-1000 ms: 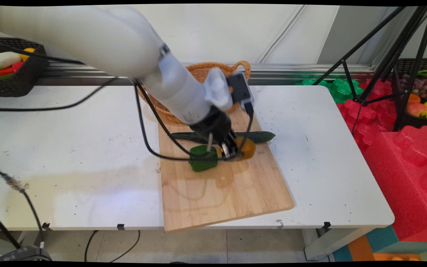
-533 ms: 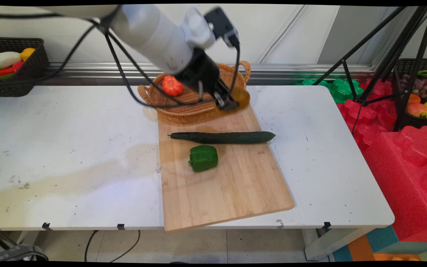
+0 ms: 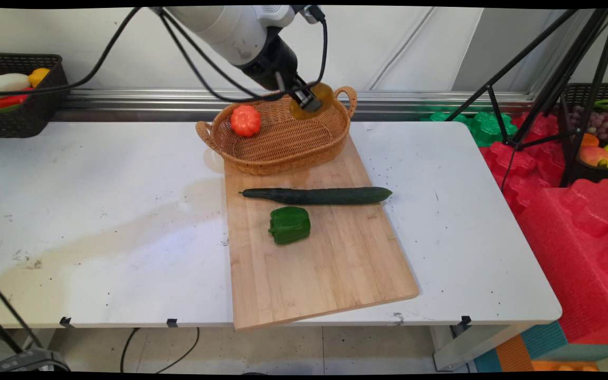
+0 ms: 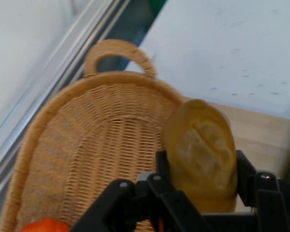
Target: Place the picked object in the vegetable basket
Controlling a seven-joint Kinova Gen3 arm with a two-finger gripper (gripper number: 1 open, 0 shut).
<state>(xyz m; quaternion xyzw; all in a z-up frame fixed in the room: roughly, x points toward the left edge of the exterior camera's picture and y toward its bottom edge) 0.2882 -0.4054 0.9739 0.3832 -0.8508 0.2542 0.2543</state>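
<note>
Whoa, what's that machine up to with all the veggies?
The robot arm's end effector is shut on a yellowish potato-like piece, holding it in the air over the right end of the wicker basket. An orange-red pepper already lies in the basket. On the cutting board in front of it, a cucumber and a green pepper lie untouched, close together.

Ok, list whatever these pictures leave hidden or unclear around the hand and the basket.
- Yellow-brown object: hand view shows it clamped in the hand, its lower part behind the black linkage; its kind cannot be told.
- Orange pepper: cut off by the hand view's bottom edge.
- Basket: in the main view the hand covers part of its far rim.
</note>
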